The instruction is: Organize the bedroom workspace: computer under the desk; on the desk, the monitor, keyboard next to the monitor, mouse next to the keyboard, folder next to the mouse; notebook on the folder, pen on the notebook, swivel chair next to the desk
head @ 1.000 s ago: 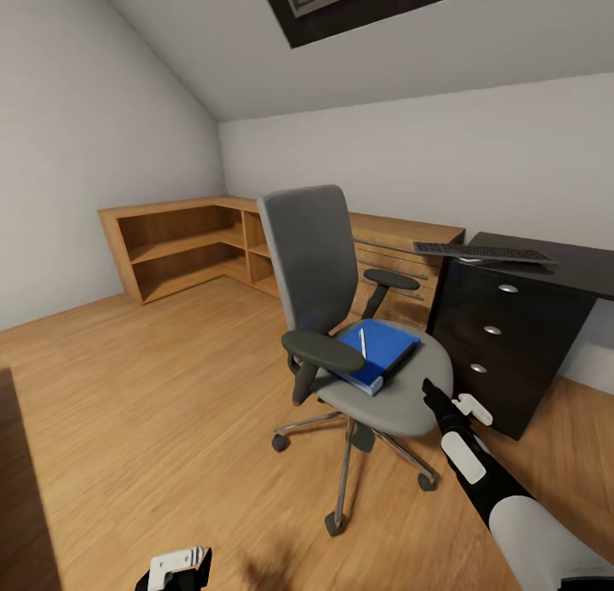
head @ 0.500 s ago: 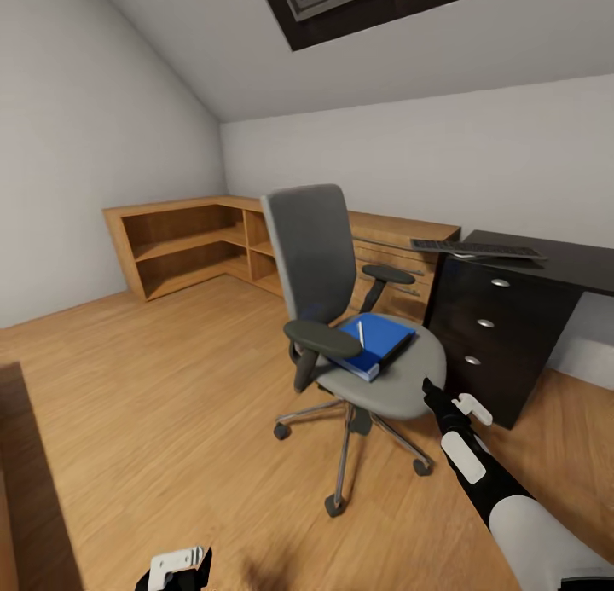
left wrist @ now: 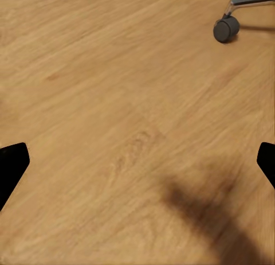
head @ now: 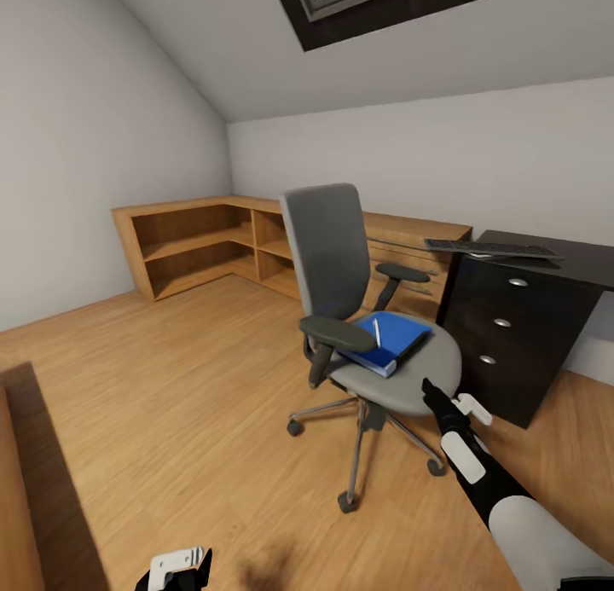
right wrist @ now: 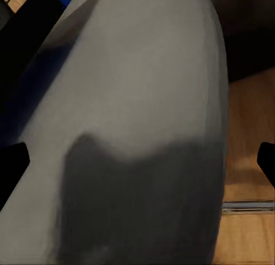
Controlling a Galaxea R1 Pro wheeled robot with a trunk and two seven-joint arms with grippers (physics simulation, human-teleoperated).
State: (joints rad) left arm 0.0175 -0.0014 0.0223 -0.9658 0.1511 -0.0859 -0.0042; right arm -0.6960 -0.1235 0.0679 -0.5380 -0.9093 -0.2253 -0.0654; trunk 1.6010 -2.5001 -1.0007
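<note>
The grey swivel chair (head: 328, 250) stands in the middle of the wooden floor. On its seat (right wrist: 149, 104) lies a blue flat stack (head: 390, 339) with a white pen (head: 376, 333) on top; I cannot tell folder from notebook in it. A dark keyboard (head: 492, 249) rests on the black desk (head: 576, 263) at the right. My right gripper (head: 429, 390) is open, right at the seat's front edge, its fingertips (right wrist: 12, 164) wide apart over the grey cushion. My left gripper (left wrist: 137, 162) is open, low over bare floor, with a chair caster (left wrist: 225, 30) ahead of it.
The desk's drawer unit (head: 507, 339) stands just right of the chair. Low wooden shelves (head: 196, 246) run along the back wall and corner. A dark brown piece of furniture (head: 38, 489) edges in at the lower left. Open floor lies left of the chair.
The whole picture has shifted, so the camera has moved; the chair now sits further right in the view. Both arms keep the same pose.
</note>
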